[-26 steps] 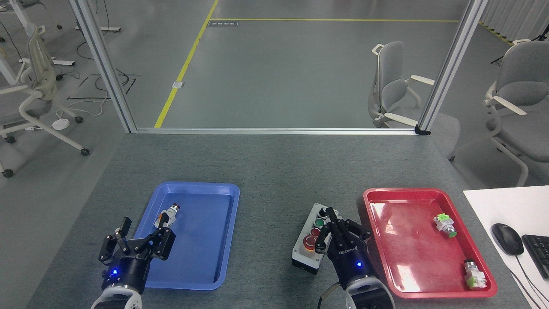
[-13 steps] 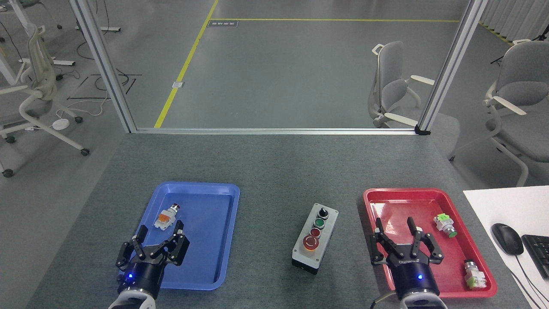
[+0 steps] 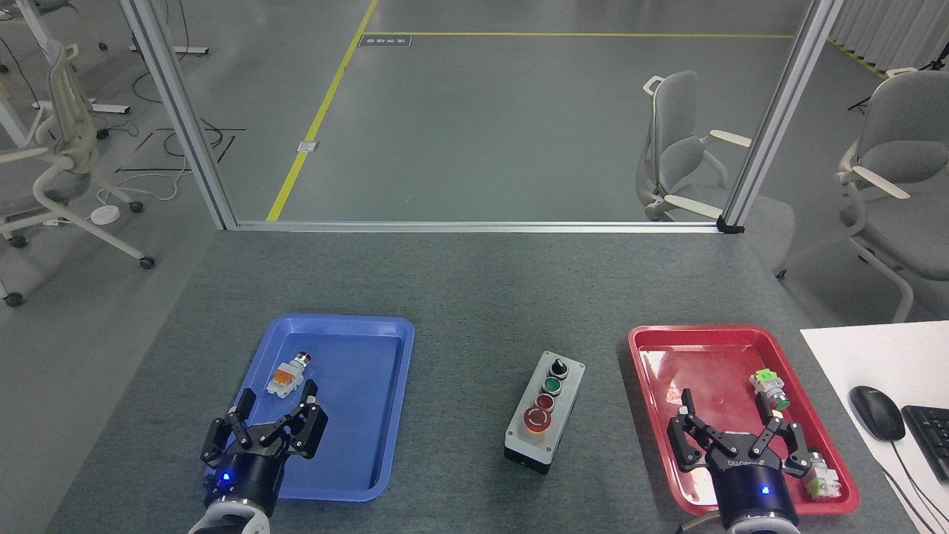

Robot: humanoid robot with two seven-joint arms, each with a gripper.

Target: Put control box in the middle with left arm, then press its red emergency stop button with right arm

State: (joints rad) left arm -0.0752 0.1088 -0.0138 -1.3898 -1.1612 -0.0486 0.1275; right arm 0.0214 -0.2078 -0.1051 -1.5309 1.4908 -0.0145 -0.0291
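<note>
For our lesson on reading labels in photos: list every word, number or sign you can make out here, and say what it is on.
White lettering on the right gripper: too small to read.
White arrow marks on the big red button of the control box: arrows only, no words.
Plate on the floor beside the yellow line: blurred, unreadable.
Keyboard keys: too small to read.
No other text is visible.

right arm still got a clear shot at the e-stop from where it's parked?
Probably yes. The right gripper hovers open over the red tray, off to the side of the control box. The red emergency stop button faces up, uncovered, and only the tray's rim and bare table mat lie between them.
</note>
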